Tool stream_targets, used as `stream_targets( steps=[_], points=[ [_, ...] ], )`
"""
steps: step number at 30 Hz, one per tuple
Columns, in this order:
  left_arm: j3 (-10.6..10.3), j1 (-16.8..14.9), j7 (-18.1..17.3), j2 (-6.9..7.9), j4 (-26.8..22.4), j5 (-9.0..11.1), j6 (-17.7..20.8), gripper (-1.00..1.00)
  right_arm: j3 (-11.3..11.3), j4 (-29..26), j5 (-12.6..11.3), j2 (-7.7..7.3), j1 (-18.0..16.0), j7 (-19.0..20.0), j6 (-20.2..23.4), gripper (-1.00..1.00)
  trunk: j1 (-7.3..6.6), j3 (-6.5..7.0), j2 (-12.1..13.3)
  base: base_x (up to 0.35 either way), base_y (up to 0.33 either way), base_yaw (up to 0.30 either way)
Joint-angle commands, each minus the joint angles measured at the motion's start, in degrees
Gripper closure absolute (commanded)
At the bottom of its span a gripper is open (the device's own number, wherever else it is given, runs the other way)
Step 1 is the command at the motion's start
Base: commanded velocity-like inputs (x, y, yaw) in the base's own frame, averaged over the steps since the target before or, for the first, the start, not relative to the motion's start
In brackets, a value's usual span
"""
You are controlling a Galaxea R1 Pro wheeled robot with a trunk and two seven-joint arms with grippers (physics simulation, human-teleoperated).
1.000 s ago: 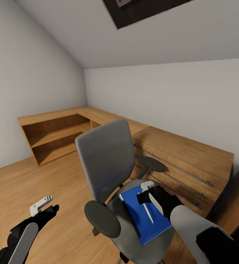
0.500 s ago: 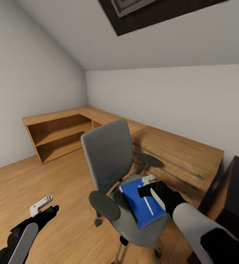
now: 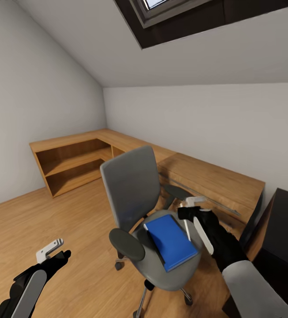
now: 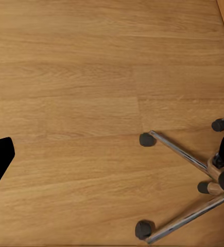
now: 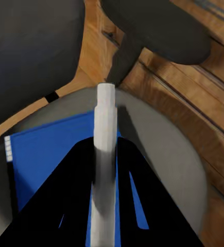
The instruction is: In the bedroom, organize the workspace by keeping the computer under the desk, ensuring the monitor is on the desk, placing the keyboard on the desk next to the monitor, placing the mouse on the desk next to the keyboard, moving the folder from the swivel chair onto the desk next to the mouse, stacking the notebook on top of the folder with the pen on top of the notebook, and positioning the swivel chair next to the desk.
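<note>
From the head view, the right gripper (image 3: 192, 211) hangs over the far side of the swivel chair (image 3: 137, 194), its fingers pinched on the thin white pen (image 3: 187, 227), which points down beside the folder (image 3: 170, 240). My worry is that pen: it is slim and smooth, held by a short stretch of its length, so a quick swing toward the desk (image 3: 287, 229) could let it twist or slide out onto the floor. The arm could also clip the chair's armrest, and the castors would let the chair roll off with the folder aboard. The folder is bright blue, flat, with a dark spine edge, lying skewed on the grey seat and reaching the seat's front edge. The desk's black corner stands to the right of the chair, beside a wooden chest (image 3: 214, 181). The left gripper (image 3: 51, 248) idles low, left of the chair, jaws wide open and holding nothing.

In the left wrist view, the chair's chrome star base (image 4: 189, 180) and black castors rest on the plank floor (image 4: 91, 103).

In the right wrist view, the pen (image 5: 104, 154) runs straight out between the dark fingers, above the folder (image 5: 45, 154) and the grey seat (image 5: 163, 154); an armrest (image 5: 153, 36) sits beyond.
</note>
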Motion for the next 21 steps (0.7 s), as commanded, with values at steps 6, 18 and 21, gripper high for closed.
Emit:
stream_targets(
  steps=[6, 18, 21],
  points=[
    [0.0, 0.0, 0.5, 0.01, 0.1, 0.6, 0.0, -1.00, -3.9, -14.6, -0.6, -0.12, 6.0, -2.3, 5.7, 1.00, -1.33, 1.02, 2.4, -0.001, 0.000, 0.000],
    [-0.1, 0.0, 0.3, -0.04, -0.7, 0.2, 0.0, -1.00, -11.8, -22.0, -0.5, -0.19, 8.1, -2.6, 9.0, 1.00, -3.96, 3.18, 7.2, 0.000, 0.000, 0.000],
    [-0.1, 0.0, 0.3, -0.06, -1.8, 0.2, 0.0, -1.00, -12.1, -22.3, -0.5, -0.14, 8.2, -2.6, 9.0, 1.00, -4.62, 3.72, 8.4, 0.000, 0.000, 0.000]
  ],
)
